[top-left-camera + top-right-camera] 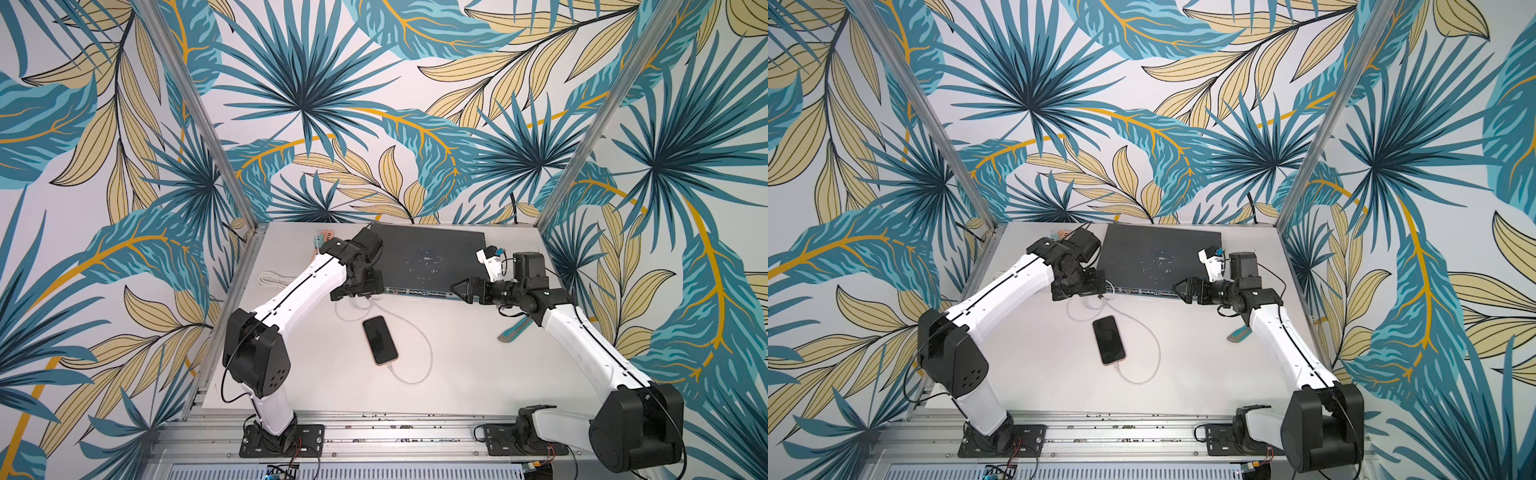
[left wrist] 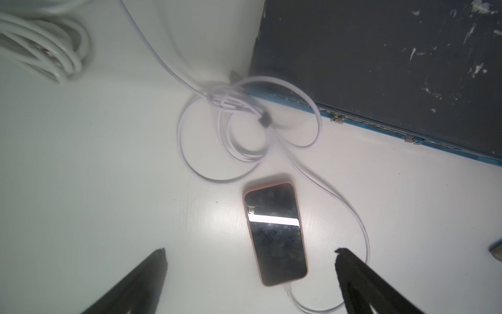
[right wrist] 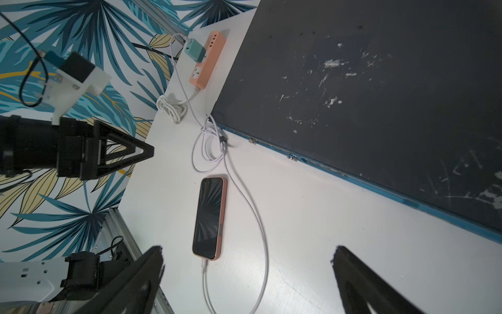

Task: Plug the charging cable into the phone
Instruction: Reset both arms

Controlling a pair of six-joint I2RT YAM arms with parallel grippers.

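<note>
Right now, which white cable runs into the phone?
The thin, loosely looped charging cable: its connector meets the phone at one end. The thicker bundled cord lies well away.

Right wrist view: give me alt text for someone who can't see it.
A flat, pink-edged, black-screened phone lies on the white table, a thin white charging cable apparently plugged into its end. The right gripper hangs open above; a dark grey box sits beside.

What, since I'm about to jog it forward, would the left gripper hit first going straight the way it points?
Probably the phone: in the left wrist view it lies on the table straight ahead, between the fingertips of the open left gripper. Height above it is hard to judge.
</note>
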